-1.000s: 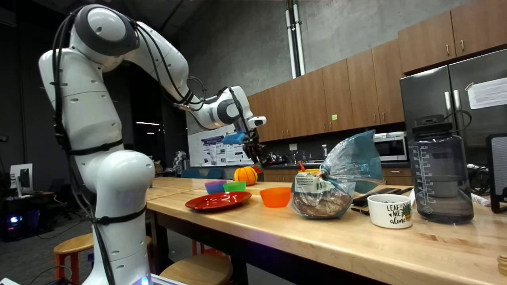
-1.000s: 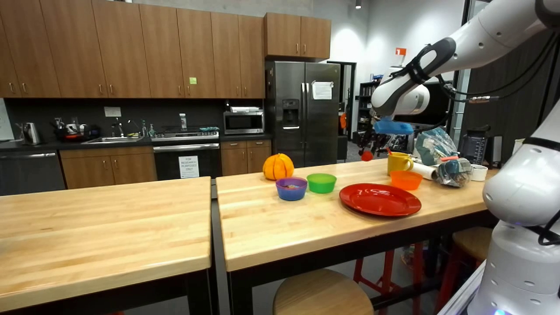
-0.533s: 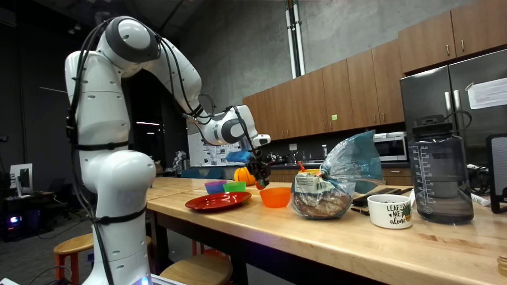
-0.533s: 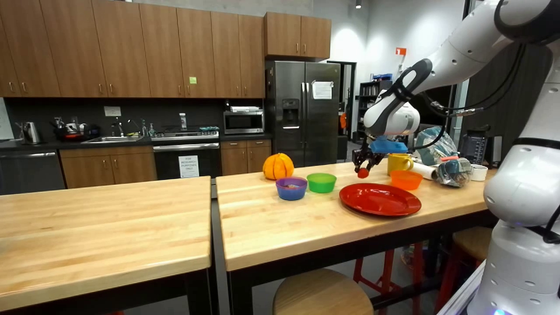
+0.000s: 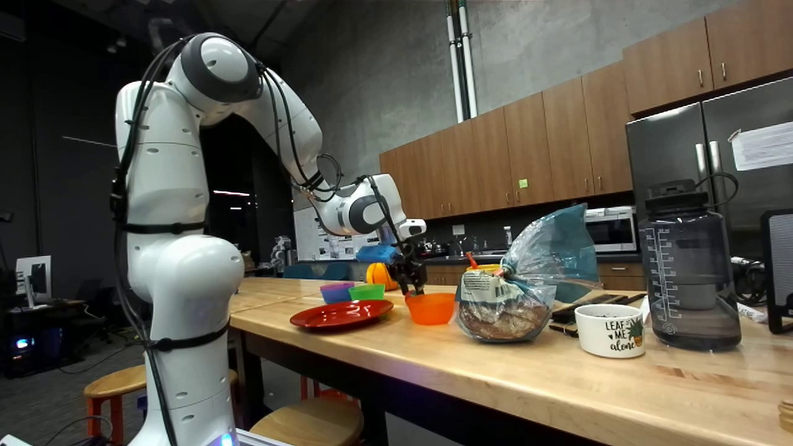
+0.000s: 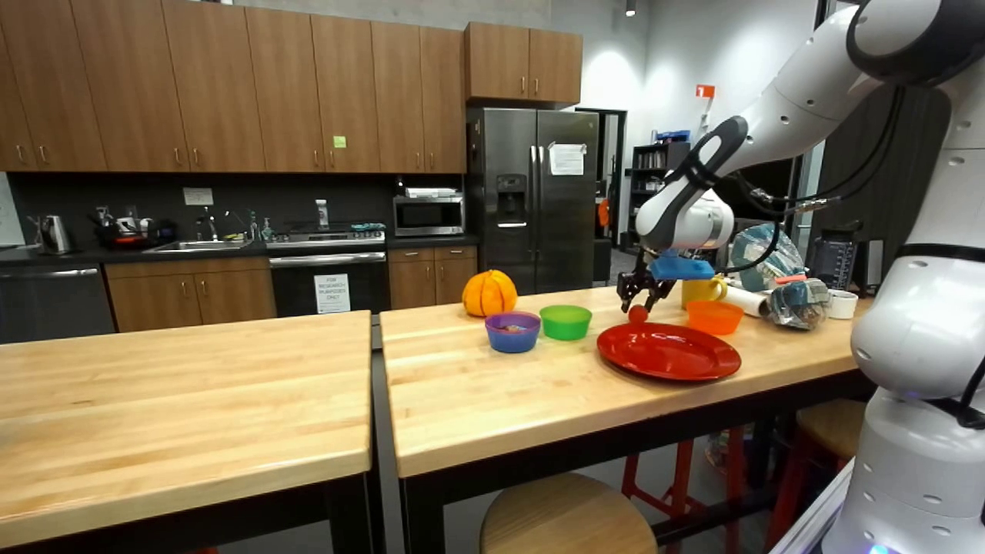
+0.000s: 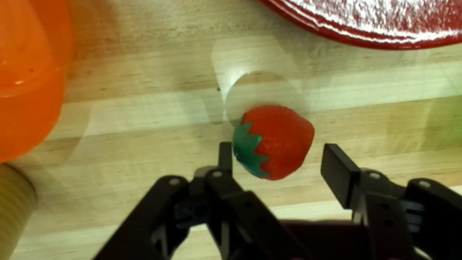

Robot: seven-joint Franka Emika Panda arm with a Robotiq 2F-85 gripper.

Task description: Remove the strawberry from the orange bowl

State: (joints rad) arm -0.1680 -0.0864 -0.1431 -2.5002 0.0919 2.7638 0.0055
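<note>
1. In the wrist view the gripper (image 7: 278,159) stood open, holding nothing, its fingers (image 7: 339,173) astride the strawberry (image 7: 274,142). A gap showed on the red side; on the leafy side I could not tell whether the near finger touched.
2. That view put the strawberry on the table (image 7: 144,151), outside the orange bowl (image 7: 32,124) and well apart from it, and clear of the red plate (image 7: 379,21).
3. In an exterior view the strawberry (image 6: 638,314) showed just under the gripper, past the red plate's far rim. In an exterior view where the gripper stood behind the orange bowl (image 5: 432,311), the strawberry was mostly hidden.
4. The frame cut off the orange bowl in the wrist view; in an exterior view the orange bowl (image 6: 716,325) showed whole.
5. In an exterior view, small bits, too tiny to name, lay in the purple bowl (image 6: 512,343).
6. The yellow mug (image 6: 696,292) showed its handle in an exterior view; where the bag (image 5: 505,313) stood in front, little but its rim rose into sight.
7. At the wrist view's lower left was a ribbed yellow thing (image 7: 14,202), cut off; I could not tell what.
</note>
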